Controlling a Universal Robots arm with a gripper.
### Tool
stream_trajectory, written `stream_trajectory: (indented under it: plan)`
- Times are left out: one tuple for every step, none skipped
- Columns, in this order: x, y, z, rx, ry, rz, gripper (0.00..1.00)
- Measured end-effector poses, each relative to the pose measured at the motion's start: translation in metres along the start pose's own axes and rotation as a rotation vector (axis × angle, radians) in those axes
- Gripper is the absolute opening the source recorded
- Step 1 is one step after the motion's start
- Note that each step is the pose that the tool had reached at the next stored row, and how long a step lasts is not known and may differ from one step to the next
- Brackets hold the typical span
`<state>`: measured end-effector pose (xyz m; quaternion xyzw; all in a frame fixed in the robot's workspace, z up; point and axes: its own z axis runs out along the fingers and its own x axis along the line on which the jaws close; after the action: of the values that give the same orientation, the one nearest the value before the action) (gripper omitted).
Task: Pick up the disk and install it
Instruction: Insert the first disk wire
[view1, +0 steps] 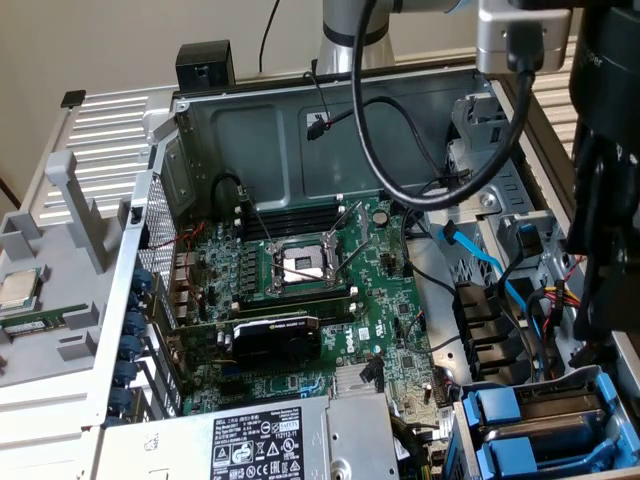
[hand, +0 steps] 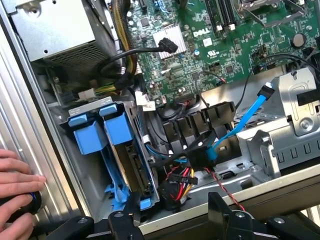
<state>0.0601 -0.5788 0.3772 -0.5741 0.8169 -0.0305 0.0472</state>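
A: Hovering over the computer case (view1: 300, 120) with the tool (hand: 173, 200) spread wide, pinching nothing.

B: And the disk (hand: 137, 167)?

A: Slotted edgewise in the drive cage (hand: 90, 106), near the tool, untouched.

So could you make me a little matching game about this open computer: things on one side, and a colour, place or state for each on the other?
Things:
1. motherboard
2. flat data cable
3. processor chip
4. end effector

Descriptions:
A. open, holding nothing
B. green
C. light blue
D. lying on the grey tray at the exterior view's left

Pairs: 1-B, 2-C, 3-D, 4-A
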Motion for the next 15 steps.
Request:
stream_trajectory:
  plan:
    - [-0.0014,0.0005,0.0008,-0.0049,0.0019,0.0,0.65]
    - [-0.0028,0.001,0.0014,-0.0106,0.0042,0.001,0.65]
    - [-0.0038,0.0015,0.002,-0.0167,0.0065,0.002,0.65]
    - [-0.0044,0.0018,0.0026,-0.0234,0.0093,0.004,0.65]
    - [-0.0046,0.002,0.003,-0.0281,0.0113,0.007,0.65]
    - [-0.005,0.0022,0.0032,-0.031,0.0135,0.009,0.65]
    - [-0.0057,0.0025,0.0032,-0.0325,0.0156,0.01,0.65]
    - [-0.0072,0.003,0.0033,-0.0326,0.0168,0.009,0.65]
    - [-0.0087,0.0034,0.0033,-0.0327,0.0183,0.009,0.65]
    - [-0.0099,0.0038,0.0034,-0.0326,0.02,0.009,0.65]
    - [-0.0106,0.0041,0.0035,-0.0322,0.0227,0.01,0.65]
    - [-0.011,0.0044,0.0039,-0.0314,0.0264,0.01,0.65]
    - [-0.011,0.0045,0.0045,-0.0299,0.0305,0.012,0.65]
    - [-0.011,0.0045,0.0053,-0.0284,0.0348,0.016,0.65]
    - [-0.011,0.0046,0.0059,-0.0269,0.039,0.021,0.65]
